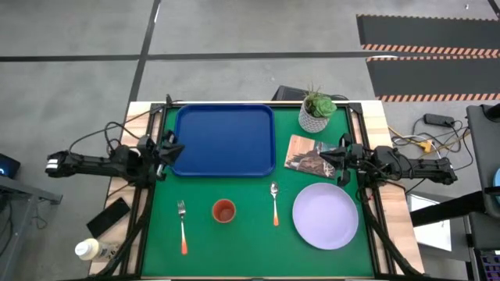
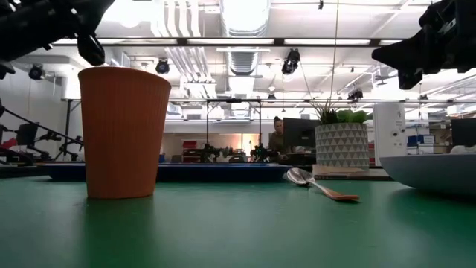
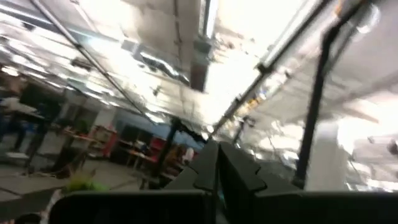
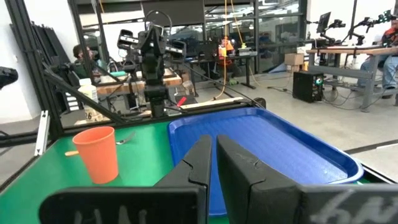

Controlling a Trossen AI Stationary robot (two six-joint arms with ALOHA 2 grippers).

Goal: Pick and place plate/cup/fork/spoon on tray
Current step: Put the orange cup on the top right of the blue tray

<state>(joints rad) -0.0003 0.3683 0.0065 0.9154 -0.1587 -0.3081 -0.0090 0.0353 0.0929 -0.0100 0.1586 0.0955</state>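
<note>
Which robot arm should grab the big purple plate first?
Probably the right one. The right gripper hangs just beyond the plate on that side of the mat, while the left gripper waits by the tray's far edge.

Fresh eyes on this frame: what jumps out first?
The large dark blue rectangular plastic tray sits bare at the far side of the green table mat. The big round pale lavender plate lies at the near right, with the small orange-red tumbler cup between the orange-handled fork and orange-handled spoon. The left gripper and right gripper flank the tray, both shut.
</note>
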